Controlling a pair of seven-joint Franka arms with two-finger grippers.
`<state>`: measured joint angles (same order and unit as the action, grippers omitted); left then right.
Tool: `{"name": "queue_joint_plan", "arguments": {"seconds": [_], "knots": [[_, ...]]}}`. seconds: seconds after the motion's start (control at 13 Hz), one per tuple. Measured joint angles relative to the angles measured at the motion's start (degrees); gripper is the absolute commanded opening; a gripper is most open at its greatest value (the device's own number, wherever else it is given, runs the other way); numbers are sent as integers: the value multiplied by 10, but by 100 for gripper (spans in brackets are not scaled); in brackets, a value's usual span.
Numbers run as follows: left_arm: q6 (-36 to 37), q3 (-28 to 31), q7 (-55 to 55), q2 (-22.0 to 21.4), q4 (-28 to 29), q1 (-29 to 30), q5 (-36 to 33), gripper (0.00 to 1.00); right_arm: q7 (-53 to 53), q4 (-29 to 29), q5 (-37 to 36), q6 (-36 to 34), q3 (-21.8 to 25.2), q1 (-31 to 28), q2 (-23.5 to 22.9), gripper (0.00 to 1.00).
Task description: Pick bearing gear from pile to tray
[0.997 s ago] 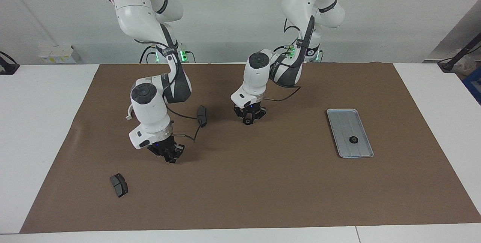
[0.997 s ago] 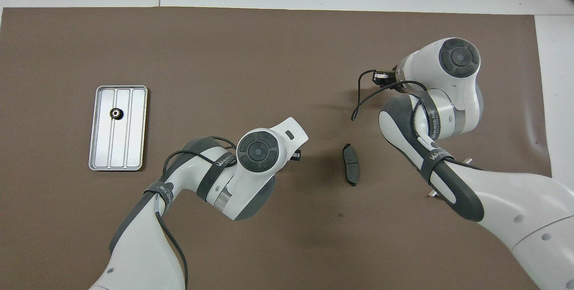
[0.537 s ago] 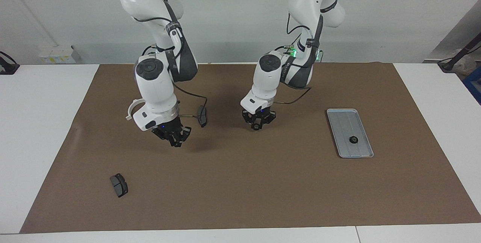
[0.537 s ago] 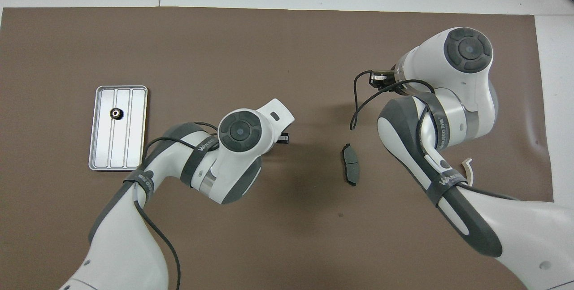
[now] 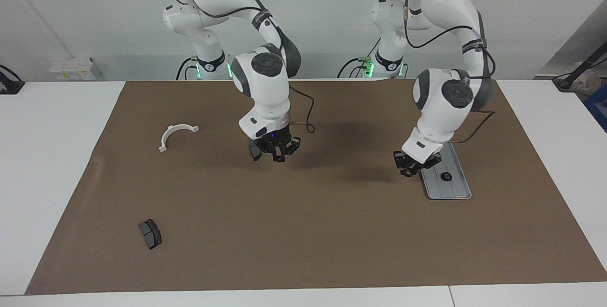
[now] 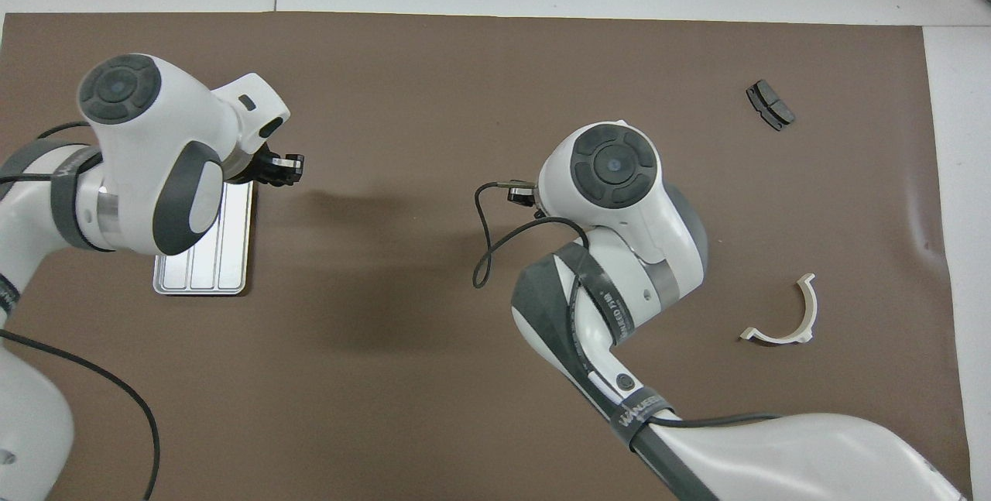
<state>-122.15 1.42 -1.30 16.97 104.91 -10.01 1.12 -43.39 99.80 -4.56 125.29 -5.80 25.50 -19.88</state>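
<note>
On tray (image 5: 456, 188), 1 gear (image 5: 445, 176).

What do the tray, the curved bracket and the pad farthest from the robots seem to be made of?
Tray: likely metal, a silver-grey satin sheen with pressed lengthwise grooves and a raised rim.
Curved bracket: probably plastic, an even matte white.
Pad: dull dark grey, perhaps a pressed composite on a backing plate; the look leaves that open.
</note>
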Motion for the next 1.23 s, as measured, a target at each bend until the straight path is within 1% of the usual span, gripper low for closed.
{"name": "queue_joint_plan", "arguments": {"seconds": [0.08, 0.15, 0.23, 0.31, 0.38, 0.46, 0.54, 0.61, 0.69, 0.77, 0.84, 0.92, 1.0, 1.15, 1.23], "knots": [[4, 0, -47, -4, 13, 24, 0, 2, -25, 1, 0, 9, 0, 20, -6, 0], [4, 0, -97, -8, 29, 50, 0, 6, -49, 2, 0, 18, 0, 41, -13, 0], [4, 0, -137, -13, 45, 69, 0, 14, -66, 2, -1, 22, 0, 56, -21, 0], [4, 0, -167, -19, 62, 82, 0, 28, -82, 1, -1, 27, 0, 70, -29, 0], [4, 0, -187, -26, 81, 89, 0, 37, -96, 1, -2, 38, 1, 82, -37, 0], [4, 0, -198, -34, 101, 91, 0, 48, -105, 1, -3, 43, 1, 89, -44, 10], [3, -1, -202, -40, 117, 91, 0, 61, -106, 2, -3, 45, 1, 91, -49, 15], [1, -4, -202, -45, 127, 91, 0, 79, -106, 2, -3, 45, 1, 92, -54, 19], [-1, -5, -203, -49, 132, 90, 0, 97, -105, 2, -3, 47, 2, 92, -58, 34], [-7, -7, -203, -51, 132, 89, 0, 100, -106, 5, -3, 54, 2, 92, -61, 64], [-18, -9, -203, -51, 133, 88, 0, 100, -106, 8, -3, 62, 3, 92, -62, 96], [-32, -11, -201, -51, 132, 86, 0, 100, -106, 9, -3, 65, 3, 92, -63, 100], [-44, -13, -188, -51, 132, 79, 1, 100, -106, 8, -3, 66, 4, 91, -63, 100], [-62, -15, -107, -51, 126, 42, 3, 100, -105, 7, -3, 67, 5, 86, -62, 100], [-76, -16, -45, -51, 122, 9, 3, 100, -105, 7, -4, 67, 7, 82, -59, 100]]}}
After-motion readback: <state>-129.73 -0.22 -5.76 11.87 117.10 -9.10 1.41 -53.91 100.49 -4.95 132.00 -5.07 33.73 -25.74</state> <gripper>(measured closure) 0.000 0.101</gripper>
